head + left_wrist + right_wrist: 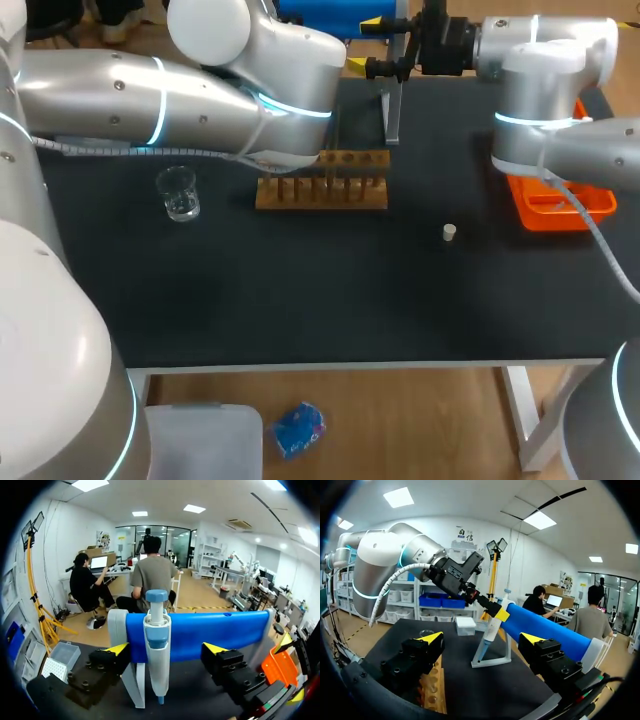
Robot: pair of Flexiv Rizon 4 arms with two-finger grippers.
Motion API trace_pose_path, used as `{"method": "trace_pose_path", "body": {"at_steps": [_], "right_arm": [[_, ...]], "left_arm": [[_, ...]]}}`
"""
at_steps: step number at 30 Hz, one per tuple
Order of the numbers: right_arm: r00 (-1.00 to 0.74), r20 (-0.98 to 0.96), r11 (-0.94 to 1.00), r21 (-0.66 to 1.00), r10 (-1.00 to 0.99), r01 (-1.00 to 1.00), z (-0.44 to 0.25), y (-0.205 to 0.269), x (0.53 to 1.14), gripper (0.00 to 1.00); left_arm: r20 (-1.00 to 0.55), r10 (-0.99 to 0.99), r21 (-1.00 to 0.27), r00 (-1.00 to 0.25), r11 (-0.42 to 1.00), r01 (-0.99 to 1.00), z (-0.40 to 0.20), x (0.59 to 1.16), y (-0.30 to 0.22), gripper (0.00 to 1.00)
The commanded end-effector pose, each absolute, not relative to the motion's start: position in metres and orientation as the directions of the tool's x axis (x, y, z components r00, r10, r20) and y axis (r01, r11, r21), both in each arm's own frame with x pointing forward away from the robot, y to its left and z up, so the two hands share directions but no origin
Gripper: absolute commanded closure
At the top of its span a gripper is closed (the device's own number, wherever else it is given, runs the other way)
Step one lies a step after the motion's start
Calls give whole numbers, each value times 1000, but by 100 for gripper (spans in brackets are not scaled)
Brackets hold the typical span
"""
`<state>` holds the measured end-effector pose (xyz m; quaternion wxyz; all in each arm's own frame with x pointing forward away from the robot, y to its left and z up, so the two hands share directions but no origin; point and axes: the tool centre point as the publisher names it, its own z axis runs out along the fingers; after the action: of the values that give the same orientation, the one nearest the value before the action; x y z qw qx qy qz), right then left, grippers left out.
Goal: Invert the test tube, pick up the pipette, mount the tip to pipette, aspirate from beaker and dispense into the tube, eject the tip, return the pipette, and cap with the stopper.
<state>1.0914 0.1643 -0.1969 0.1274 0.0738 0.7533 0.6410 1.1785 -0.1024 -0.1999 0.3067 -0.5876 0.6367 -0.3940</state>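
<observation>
The white and blue pipette (157,640) hangs upright on the blue stand (215,630) at the table's back. My left gripper (166,648) is open around it, one yellow-tipped finger on each side and neither touching. In the right wrist view that left gripper (489,607) sits at the pipette (489,632). My right gripper (482,638) stands open and holds nothing, just behind the wooden tube rack (322,185). The glass beaker (179,193) stands at the left and the small white stopper (449,233) lies at mid-right. I cannot make out a test tube.
An orange tip tray (560,205) sits at the right edge, partly under my right arm. My left arm stretches across the back of the table above the rack. The wide front half of the black table (300,300) holds only the stopper.
</observation>
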Motion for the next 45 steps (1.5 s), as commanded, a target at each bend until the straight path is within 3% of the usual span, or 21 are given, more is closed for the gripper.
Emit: {"method": "trace_pose_path", "body": {"at_steps": [1, 6, 17, 33, 45], "right_arm": [[-957, -98, 168, 984, 274, -53, -197, 164, 1091, 0], [-957, -98, 168, 984, 274, -53, -197, 164, 1091, 0], [-957, -98, 168, 984, 274, -53, -197, 164, 1091, 0], [-957, -98, 168, 984, 274, -53, -197, 164, 1091, 0], [-975, -94, 265, 963, 201, -38, -234, 103, 1010, 0]], "left_arm": [[73, -988, -871, -139, 5, -492, -192, 1172, -102, 0], [46, -974, -897, -221, 56, -438, -177, 1163, -102, 0], [53, -782, -937, -622, 175, -301, -153, 1121, -91, 0], [53, -747, -945, -663, 178, -275, -154, 1116, -83, 0], [10, -592, -969, -806, 194, -154, -159, 1111, -63, 0]]}}
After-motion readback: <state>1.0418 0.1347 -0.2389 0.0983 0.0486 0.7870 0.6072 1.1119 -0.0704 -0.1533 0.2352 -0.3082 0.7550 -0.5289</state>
